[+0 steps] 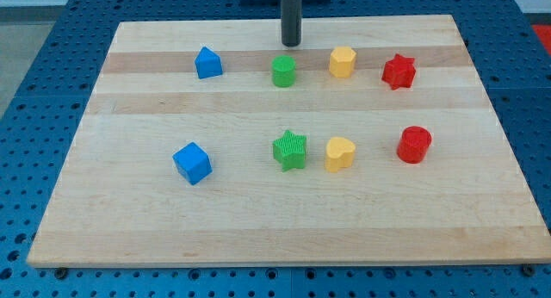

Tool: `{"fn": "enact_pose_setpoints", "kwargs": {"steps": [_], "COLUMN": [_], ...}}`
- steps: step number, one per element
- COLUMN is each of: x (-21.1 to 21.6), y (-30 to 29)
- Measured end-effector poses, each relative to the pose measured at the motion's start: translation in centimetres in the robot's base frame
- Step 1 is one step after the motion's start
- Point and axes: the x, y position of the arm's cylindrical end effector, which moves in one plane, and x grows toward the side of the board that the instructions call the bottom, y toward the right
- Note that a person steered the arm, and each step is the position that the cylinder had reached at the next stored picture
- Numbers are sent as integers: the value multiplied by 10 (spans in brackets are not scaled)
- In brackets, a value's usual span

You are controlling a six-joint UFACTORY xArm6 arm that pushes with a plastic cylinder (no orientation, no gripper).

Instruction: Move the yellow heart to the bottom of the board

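Note:
The yellow heart (pixel 339 153) lies right of the board's centre, between the green star (pixel 290 150) on its left and the red cylinder (pixel 414 145) on its right. My tip (pixel 291 44) is near the view's top, just above the green cylinder (pixel 283 71), far from the yellow heart.
A yellow hexagon (pixel 342 62) and a red star (pixel 399 71) sit in the upper row to the right. A blue house-shaped block (pixel 207 63) sits at upper left and a blue cube (pixel 192 163) at lower left. The wooden board (pixel 275 229) lies on a blue pegboard.

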Motion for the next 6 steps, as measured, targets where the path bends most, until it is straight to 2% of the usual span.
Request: {"fn": "enact_pose_setpoints", "kwargs": {"steps": [1,2,3,5,6], "x": [45,58,93,100,97], "y": [35,36,36,29,-5]}}
